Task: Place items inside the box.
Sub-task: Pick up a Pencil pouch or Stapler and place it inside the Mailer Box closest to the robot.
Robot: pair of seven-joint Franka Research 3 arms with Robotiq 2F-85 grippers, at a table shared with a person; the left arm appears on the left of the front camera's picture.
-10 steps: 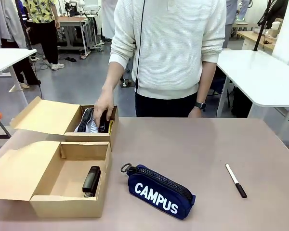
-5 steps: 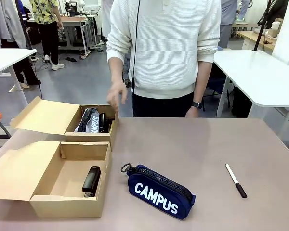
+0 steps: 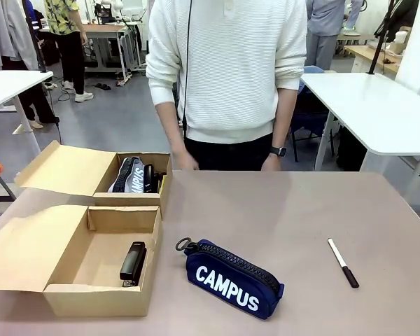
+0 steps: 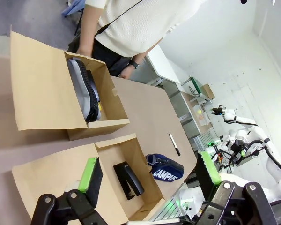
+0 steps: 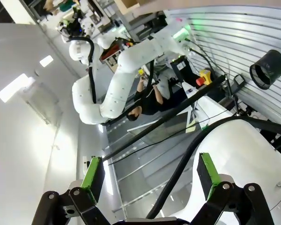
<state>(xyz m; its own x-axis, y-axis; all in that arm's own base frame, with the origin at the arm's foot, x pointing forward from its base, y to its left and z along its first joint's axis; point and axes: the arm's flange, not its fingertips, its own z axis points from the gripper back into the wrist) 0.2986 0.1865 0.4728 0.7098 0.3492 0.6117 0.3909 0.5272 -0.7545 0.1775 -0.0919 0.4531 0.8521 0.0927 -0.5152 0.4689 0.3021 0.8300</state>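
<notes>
1. Person: stands at the far edge, both hands (image 3: 185, 161) low at the rim of the table (image 3: 301, 210) and clear of the boxes.
2. Far box (image 3: 129, 199): open. It holds a grey pencil case (image 3: 129, 175) on edge, a black stapler (image 3: 148, 177) beside it, and a yellow sliver at the right wall that is too small for me to name.
3. Near box (image 3: 98, 301): open, at my left front. A second stapler (image 3: 133, 262) lies against its right wall, and the rest of the floor is free.
4. Left gripper (image 4: 147, 159): jaws spread wide, nothing between them, held high above the near box and pointing nearly level out across the table.
5. Right gripper (image 5: 150, 164): jaws spread wide and empty, aimed away from the table.
6. Navy pencil case (image 3: 231, 278): on bare table just right of the near box. Its long axis runs from far-left to near-right, with the zip ring toward the box. It sits ahead of my left claw, beyond the box wall, so I judge the left arm nearer. The carry would be short, over that right wall, and should keep clear of the stapler under it.
7. Marker (image 3: 343, 262): well right of the case, with open table all round and its black cap toward me. I judge it to be the right arm's piece.
</notes>
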